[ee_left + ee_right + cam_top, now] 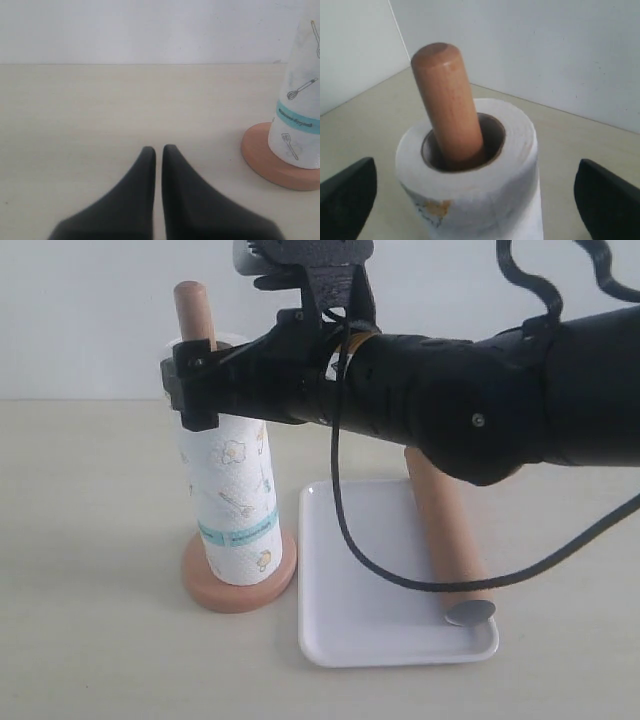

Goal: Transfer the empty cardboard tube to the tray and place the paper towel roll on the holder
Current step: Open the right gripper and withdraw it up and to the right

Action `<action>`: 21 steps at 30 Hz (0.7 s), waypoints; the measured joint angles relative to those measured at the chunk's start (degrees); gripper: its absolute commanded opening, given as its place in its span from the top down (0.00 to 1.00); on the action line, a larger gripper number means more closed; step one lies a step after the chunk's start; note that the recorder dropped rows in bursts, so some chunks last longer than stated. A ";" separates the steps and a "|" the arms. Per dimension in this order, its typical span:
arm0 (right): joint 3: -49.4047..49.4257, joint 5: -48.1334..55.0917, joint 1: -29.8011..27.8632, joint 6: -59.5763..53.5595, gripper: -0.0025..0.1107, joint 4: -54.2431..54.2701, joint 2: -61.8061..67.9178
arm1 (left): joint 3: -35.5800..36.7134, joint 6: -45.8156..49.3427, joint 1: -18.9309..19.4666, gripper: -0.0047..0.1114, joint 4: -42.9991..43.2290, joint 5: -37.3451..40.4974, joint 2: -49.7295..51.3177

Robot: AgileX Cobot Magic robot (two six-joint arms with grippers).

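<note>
1. The black right arm (pixel 470 400) reaches in level from the right, crossing above the tray, with its wrist at the top of the roll.
2. The right gripper (pixel 215 380) (pixel 477 200) straddles the roll's upper end. Its jaws stand wide, one finger on each side, and the wrist view shows a gap between each finger and the paper, so it grips nothing.
3. The left gripper (pixel 159 155) is held nearly level well above the bare beige desk (pixel 100 640), its jaws pressed together and holding nothing.
4. The white paper towel roll (pixel 238 510) printed with small yellow figures stands upright, with a teal band near its lower end.
5. It sits on the wooden holder (pixel 193 310), resting on the round orange-brown base. The slim pole runs through the core and its rounded top sticks out above.
6. Holder and roll stand well forward of the desk's far edge, just beside the tray.
7. The flat white rectangular tray (pixel 360 630) carries the plain brown cardboard tube (pixel 445 530) along its right side, the tube's near end lying in the near right corner.
</note>
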 measured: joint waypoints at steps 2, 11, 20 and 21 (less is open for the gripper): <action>0.00 2.65 0.00 0.00 0.08 -0.11 -1.00 | 0.00 0.00 0.00 0.92 0.00 0.00 0.00; 0.00 9.33 0.00 -0.76 0.08 -0.25 -7.48 | 0.00 0.00 0.00 0.92 0.00 0.00 0.00; 0.00 20.42 0.00 -4.26 0.26 -0.25 -14.60 | 0.00 0.00 0.00 0.92 0.00 0.00 0.00; 0.00 21.98 0.00 -4.58 0.37 -0.25 -15.29 | 0.00 0.00 0.00 0.92 0.00 0.00 0.00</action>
